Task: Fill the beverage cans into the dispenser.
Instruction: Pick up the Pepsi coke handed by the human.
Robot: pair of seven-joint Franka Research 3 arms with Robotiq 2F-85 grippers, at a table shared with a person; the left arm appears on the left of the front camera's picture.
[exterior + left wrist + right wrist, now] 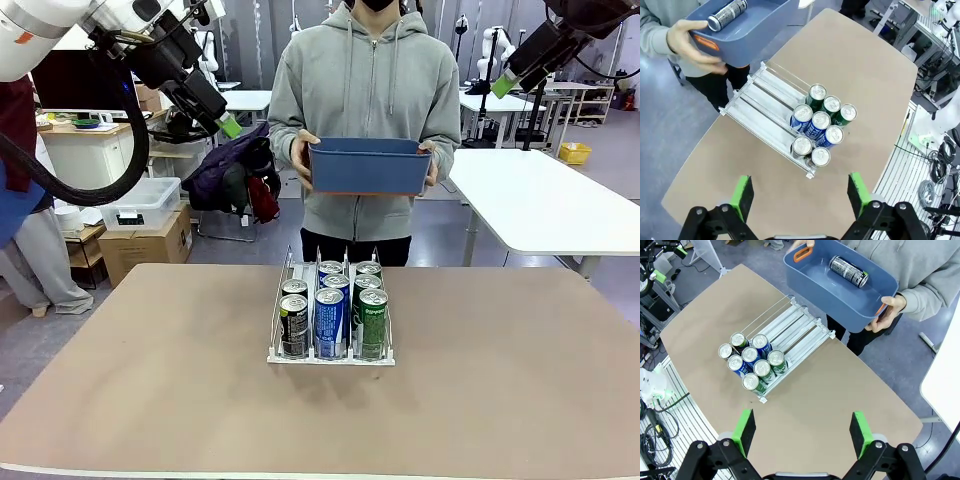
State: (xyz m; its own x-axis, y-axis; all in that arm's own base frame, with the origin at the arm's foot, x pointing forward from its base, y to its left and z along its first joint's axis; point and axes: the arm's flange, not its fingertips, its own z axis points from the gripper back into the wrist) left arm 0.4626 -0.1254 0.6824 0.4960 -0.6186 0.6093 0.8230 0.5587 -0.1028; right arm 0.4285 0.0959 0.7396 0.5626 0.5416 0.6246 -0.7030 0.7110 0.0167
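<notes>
A white shell is seen on the left arm [30,40], with a fat black cable [75,197] hung off it. The left gripper [800,195] and right gripper [802,432] are finished in black, with green pads [742,197] and small screws. A grey zip hoodie [365,90] is worn at the far side.

the cans [330,322] are green, blue-and-white and black; the bin [370,168] is blue, the table [500,400] tan.

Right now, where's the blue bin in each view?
Front view: bin upper centre, beyond the dispenser.
Left wrist view: bin top left corner, one can inside.
Right wrist view: bin top, right of centre, with the can inside.
Shared landmark: the dispenser, close by the bin in every view.
</notes>
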